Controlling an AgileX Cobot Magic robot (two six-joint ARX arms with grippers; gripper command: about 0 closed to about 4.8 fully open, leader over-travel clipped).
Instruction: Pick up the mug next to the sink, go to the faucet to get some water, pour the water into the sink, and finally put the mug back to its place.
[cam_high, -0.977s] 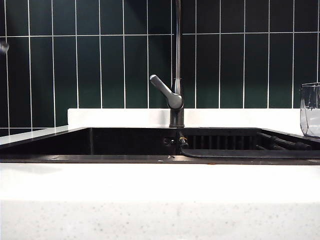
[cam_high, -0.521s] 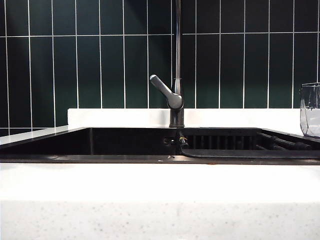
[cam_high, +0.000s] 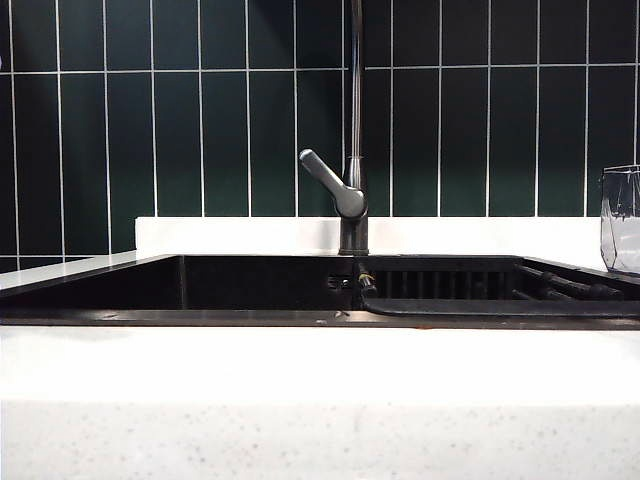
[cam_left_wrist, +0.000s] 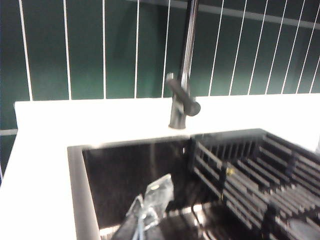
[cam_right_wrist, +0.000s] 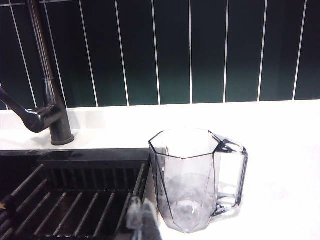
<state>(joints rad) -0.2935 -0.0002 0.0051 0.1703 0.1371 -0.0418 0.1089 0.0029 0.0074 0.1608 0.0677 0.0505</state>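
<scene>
Mug: You have the clear faceted mug (cam_high: 622, 220) at the right edge of the exterior view, upright on the white counter (cam_high: 320, 360) just beside the sink's right end. In the right wrist view the mug (cam_right_wrist: 192, 175) stands in the lower middle of the frame with its handle turned away from the sink, and it looks empty.
Sink: The black sink (cam_high: 200, 290) runs across the middle of the exterior view, with the ribbed rack (cam_high: 470, 285) filling its right part.
Faucet: The faucet (cam_high: 350, 190) rises at the centre behind the sink, its lever slanting to the upper left.
Left gripper: You see the left gripper (cam_left_wrist: 149, 210) at the lower edge of the left wrist view, over the open part of the sink (cam_left_wrist: 130, 170), its fingers drawn together on nothing.
Right gripper: The right gripper (cam_right_wrist: 142, 220) shows at the lower edge of the right wrist view, just beside the mug on the sink side, fingers together and empty.
Change: A second ago a small blurred grey shape sat at the upper left edge of the exterior view; it is gone from there. Mug, faucet and sink sit where they were.
</scene>
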